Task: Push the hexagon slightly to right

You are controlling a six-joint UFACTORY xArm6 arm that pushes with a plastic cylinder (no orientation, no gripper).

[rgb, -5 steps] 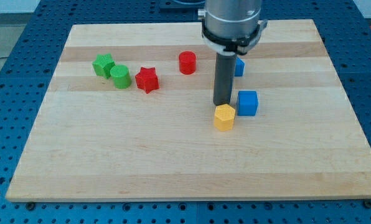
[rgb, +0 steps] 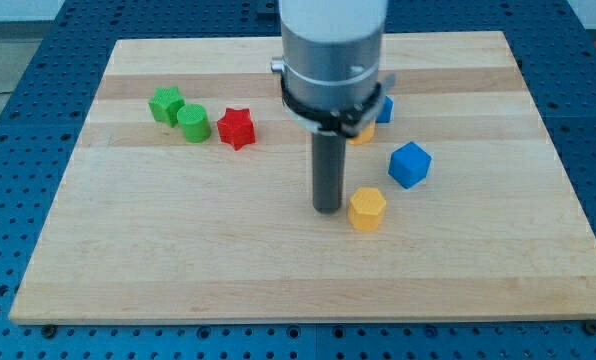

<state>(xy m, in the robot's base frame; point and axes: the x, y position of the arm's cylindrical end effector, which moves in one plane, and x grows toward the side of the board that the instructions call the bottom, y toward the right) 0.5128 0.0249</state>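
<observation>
The yellow hexagon block point(rgb: 367, 208) lies on the wooden board point(rgb: 178, 250), a little below the board's middle. My tip point(rgb: 328, 209) stands just to the hexagon's left, close to it or touching it. A blue cube point(rgb: 410, 164) sits turned at an angle, up and to the right of the hexagon, apart from it.
A red star point(rgb: 236, 128), a green cylinder point(rgb: 193, 123) and another green block point(rgb: 165, 104) sit at the upper left. A blue block point(rgb: 384, 108) and a yellow block point(rgb: 363, 134) peek out behind the arm's body. The red cylinder seen earlier is hidden.
My tip moved from above the hexagon to its left side. The hexagon shifted slightly down and right. The blue cube slid right and rotated. The arm now covers the red cylinder.
</observation>
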